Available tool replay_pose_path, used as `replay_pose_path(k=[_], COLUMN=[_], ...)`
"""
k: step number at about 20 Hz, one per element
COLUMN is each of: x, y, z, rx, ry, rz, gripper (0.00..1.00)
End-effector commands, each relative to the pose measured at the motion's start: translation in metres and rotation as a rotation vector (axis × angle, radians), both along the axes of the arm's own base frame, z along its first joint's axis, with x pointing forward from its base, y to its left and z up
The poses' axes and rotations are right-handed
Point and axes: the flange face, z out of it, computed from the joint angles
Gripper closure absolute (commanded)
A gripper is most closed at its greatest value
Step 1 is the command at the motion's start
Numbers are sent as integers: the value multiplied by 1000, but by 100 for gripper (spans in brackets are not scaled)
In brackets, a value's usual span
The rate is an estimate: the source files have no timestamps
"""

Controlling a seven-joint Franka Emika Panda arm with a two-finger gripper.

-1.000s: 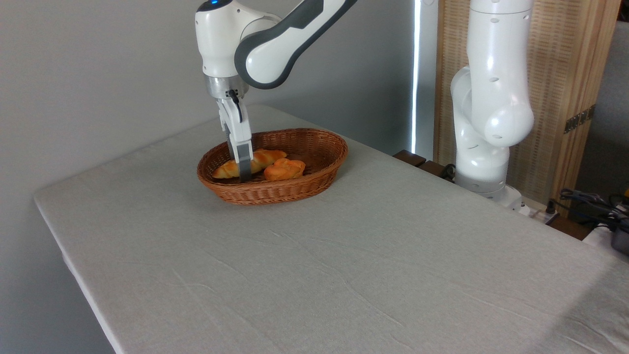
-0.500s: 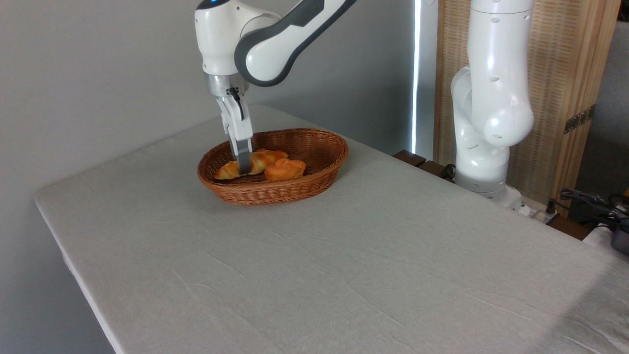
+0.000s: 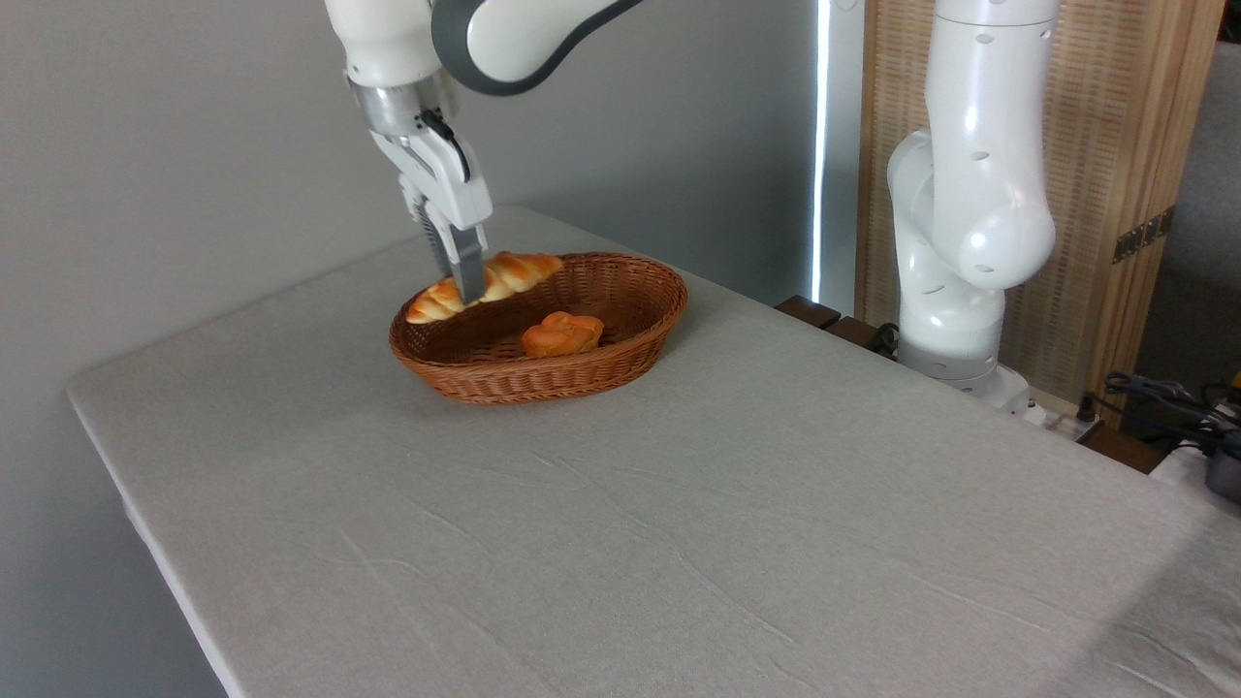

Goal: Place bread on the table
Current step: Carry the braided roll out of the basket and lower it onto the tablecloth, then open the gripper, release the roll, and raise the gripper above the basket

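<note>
- Currently, the gripper (image 3: 468, 287) is pinching the bread (image 3: 485, 284) between its fingers, holding it mid-length above the basket (image 3: 620, 359) rim.
- Step judged: carrying out.
- Next: translating clear of the bun (image 3: 561, 334), lowering onto bare counter (image 3: 679, 543), releasing.

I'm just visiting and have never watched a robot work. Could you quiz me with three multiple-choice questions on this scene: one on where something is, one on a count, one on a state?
1. Where is the long bread?
A. Flat on the table
B. Lifted over the basket's left end
C. On the floor

2. How many pieces lie inside the basket?
A. One
B. Three
C. None

3. The tool is:
A. Wide open and empty
B. Shut on the bread
C. Resting on the cloth

Answers: 1 B, it hangs at rim height in the tool. 2 A, only the bun lies inside. 3 B, its fingers pinch the loaf's middle.
</note>
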Motion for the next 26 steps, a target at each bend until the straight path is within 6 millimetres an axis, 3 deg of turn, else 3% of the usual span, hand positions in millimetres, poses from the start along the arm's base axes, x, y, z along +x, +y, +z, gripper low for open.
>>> replay_pose_path(k=[1, 3, 6, 9, 10, 11, 15, 23, 25, 26], x=[41, 60, 93, 117, 121, 122, 120, 121, 120, 118], y=[59, 85, 118, 125, 124, 123, 113, 111, 115, 119], z=[12, 9, -25, -44, -53, -56, -63, -67, -51, -31], rx=[-26, 18, 100, 112, 120, 136, 155, 159, 149, 141], ry=[-13, -75, -118, -213, -219, -222, -216, -209, -226, -225], rz=[94, 69, 89, 84, 74, 53, 6, 3, 19, 27], gripper=[67, 67, 60, 33, 10, 0, 0, 0, 0, 0])
